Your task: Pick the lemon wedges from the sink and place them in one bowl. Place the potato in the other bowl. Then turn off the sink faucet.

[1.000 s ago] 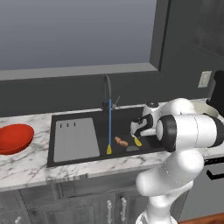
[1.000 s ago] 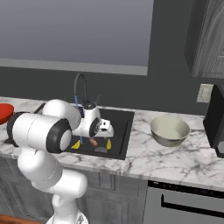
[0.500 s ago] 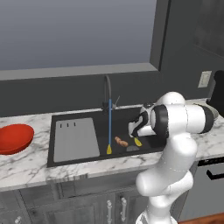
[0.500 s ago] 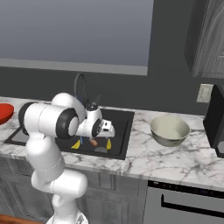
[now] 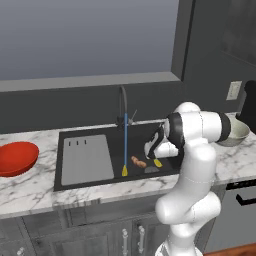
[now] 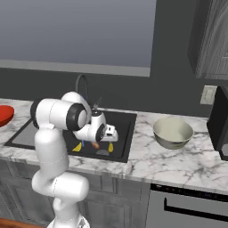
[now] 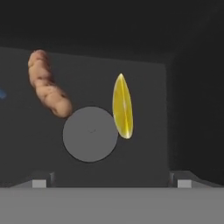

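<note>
The black sink [image 5: 87, 177] [image 6: 127, 140] holds two lemon wedges, a potato and a round grey drain [image 7: 90, 134]. One yellow wedge [image 5: 158, 162] [image 6: 110, 146] [image 7: 122, 107] lies right of the drain. The other wedge [image 5: 124, 171] [image 6: 77, 147] lies under the blue water stream. Between them is the orange-brown potato [image 5: 138, 161] [image 6: 95, 145] [image 7: 46, 85]. My gripper [image 5: 150, 151] [image 6: 111, 138] [image 7: 111, 183] hangs open just above the wedge near the drain, holding nothing. Water runs from the dark faucet [image 5: 122, 102] [image 6: 82, 84]. On the counter, the red bowl [image 5: 17, 157] [image 6: 4, 115] sits left and the grey-beige bowl [image 5: 239, 134] [image 6: 173, 132] right.
A flat grey drainboard [image 5: 86, 159] fills the sink's left half. A dark appliance [image 6: 219, 127] stands at the far right of the marble counter [image 6: 178, 160], beside a wall outlet [image 6: 208, 94]. My own arm partly hides the grey-beige bowl in the left base view.
The arm's elbow has swung up and back, while the hand has stayed low over the sink's right part. The gripper stays open. The wedges and potato have not moved.
</note>
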Motion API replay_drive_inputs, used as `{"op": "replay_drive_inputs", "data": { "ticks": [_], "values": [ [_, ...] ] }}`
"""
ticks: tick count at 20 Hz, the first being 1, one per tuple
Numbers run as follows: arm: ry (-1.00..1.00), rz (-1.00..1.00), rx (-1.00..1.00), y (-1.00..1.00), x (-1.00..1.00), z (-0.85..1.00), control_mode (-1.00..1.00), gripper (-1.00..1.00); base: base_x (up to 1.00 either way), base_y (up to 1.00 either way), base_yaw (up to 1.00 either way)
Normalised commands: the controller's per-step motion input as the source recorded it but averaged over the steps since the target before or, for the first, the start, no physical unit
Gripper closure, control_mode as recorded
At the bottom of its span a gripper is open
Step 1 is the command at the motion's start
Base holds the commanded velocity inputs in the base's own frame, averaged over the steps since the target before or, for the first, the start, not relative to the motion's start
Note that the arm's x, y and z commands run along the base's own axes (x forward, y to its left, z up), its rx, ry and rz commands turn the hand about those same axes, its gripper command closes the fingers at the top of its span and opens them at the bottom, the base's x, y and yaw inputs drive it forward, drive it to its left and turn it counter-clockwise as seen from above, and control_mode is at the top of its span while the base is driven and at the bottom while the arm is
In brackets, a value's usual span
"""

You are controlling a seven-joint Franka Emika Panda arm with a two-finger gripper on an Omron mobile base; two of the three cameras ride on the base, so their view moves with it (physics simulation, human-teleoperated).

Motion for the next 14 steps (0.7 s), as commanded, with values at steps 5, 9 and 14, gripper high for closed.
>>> {"op": "replay_drive_inputs", "data": {
  "ticks": [5, 9, 14],
  "values": [
    [0.00, 0.00, 0.00, -0.02, 0.28, -0.25, -1.00, -1.00, 0.00, 0.00, 0.00],
    [0.00, 0.00, 0.00, -0.07, 0.26, -0.23, -1.00, -1.00, 0.00, 0.00, 0.00],
    [0.00, 0.00, 0.00, -0.11, 0.25, -0.21, -1.00, -1.00, 0.00, 0.00, 0.00]
  ]
}}
